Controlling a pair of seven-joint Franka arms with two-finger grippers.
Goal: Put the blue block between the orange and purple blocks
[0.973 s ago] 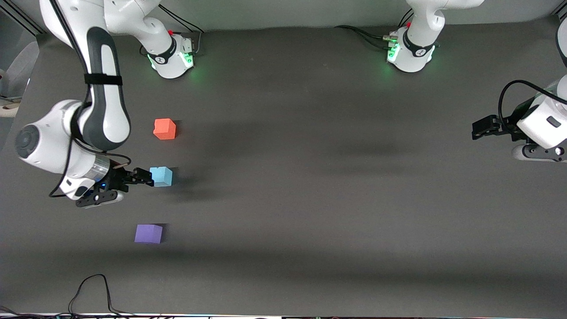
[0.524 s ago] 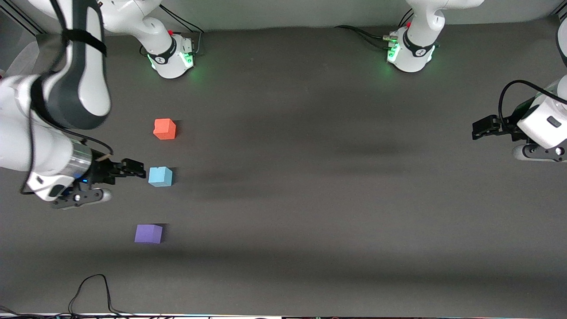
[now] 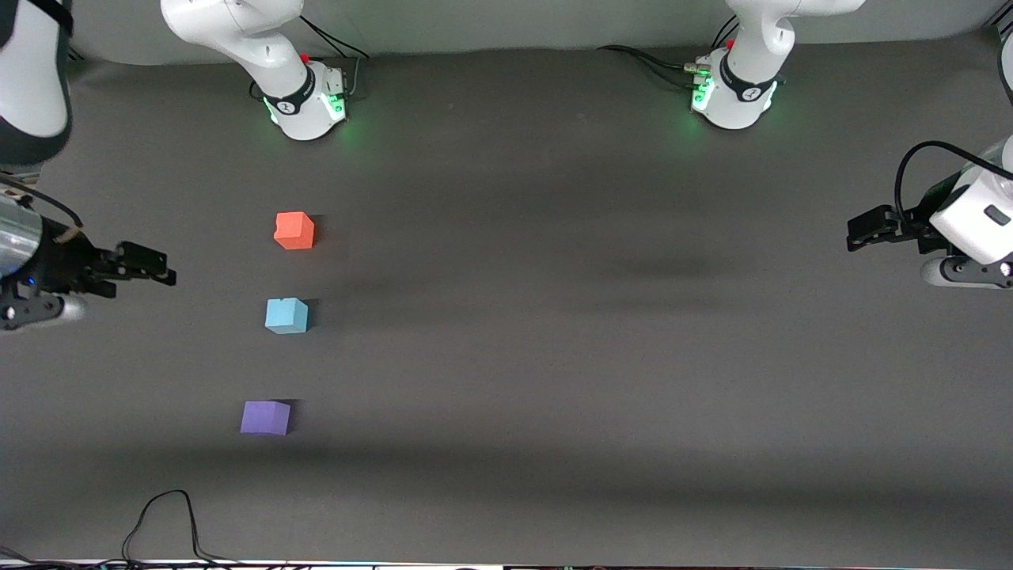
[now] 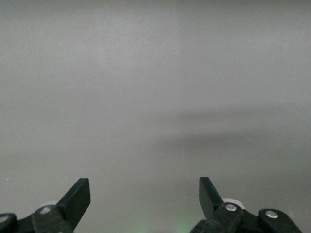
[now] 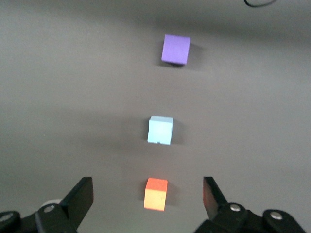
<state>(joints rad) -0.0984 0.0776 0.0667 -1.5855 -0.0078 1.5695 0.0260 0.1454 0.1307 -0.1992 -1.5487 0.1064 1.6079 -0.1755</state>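
Blocks stand in a row on the dark bench (image 3: 554, 317), toward my right arm's end: the orange block (image 3: 294, 230) farthest from the front camera, the blue block (image 3: 286, 316) next, and the purple block (image 3: 265, 417) nearest that camera. Taking the blue block as the centre of a clock in the front view, the orange one sits at about twelve o'clock and the purple one at about six o'clock, each well apart from it, so the blue cube lies between the two, with none of them touching. My right pincer (image 3: 150, 265) hangs over bare bench at roughly ten o'clock from the blue block, close to the bench's edge at that end, its jaws spread wide and holding nothing. Through my right wrist view I see all three cubes lined up between my two dark fingers (image 5: 80, 196), orange (image 5: 156, 193), then blue (image 5: 160, 130), then purple (image 5: 175, 49). My left arm waits at its own end of the bench, its left pincer (image 3: 866, 227) also wide and empty, with only bare grey surface showing between its fingertips (image 4: 77, 196).
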